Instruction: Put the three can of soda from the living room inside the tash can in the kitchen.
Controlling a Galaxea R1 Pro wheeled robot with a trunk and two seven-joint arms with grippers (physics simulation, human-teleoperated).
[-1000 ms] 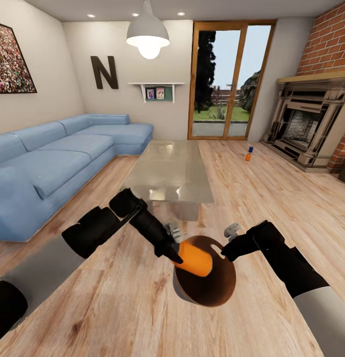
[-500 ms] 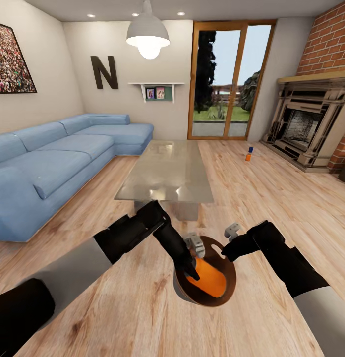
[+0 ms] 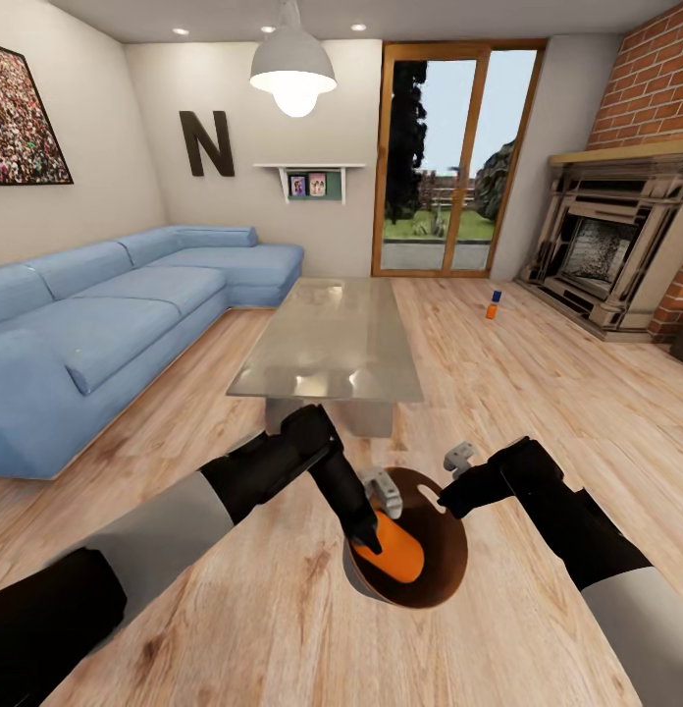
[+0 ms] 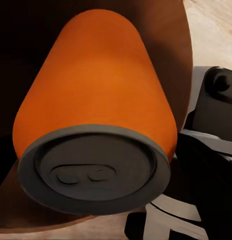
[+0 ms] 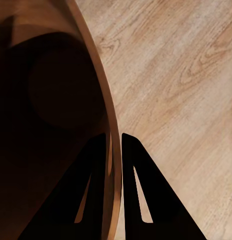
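An orange soda can (image 3: pixel 397 552) lies tilted inside the mouth of the tash can (image 3: pixel 447 562), a dark grey bin with a brown inside, on the wood floor in front of me. My left gripper (image 3: pixel 379 511) is shut on the can inside the bin's mouth. In the left wrist view the can (image 4: pixel 96 100) is close up, its grey top facing the camera, against the bin's inner wall (image 4: pixel 180 55). My right gripper (image 3: pixel 443 497) is shut on the bin's far rim (image 5: pixel 107 115), one finger on each side. Another orange can (image 3: pixel 491 311) and a blue can (image 3: pixel 496 296) stand by the fireplace.
A glass-topped low table (image 3: pixel 332 339) stands just beyond the bin. The light-blue corner sofa (image 3: pixel 106 324) runs along the left. The brick-backed fireplace (image 3: pixel 616 245) is at the right, and glass doors (image 3: pixel 449 157) are at the back. Wood floor lies between table and fireplace.
My left gripper has carried the orange can from above the bin's rim down into its mouth, then drawn back slightly. The right gripper has stayed on the rim.
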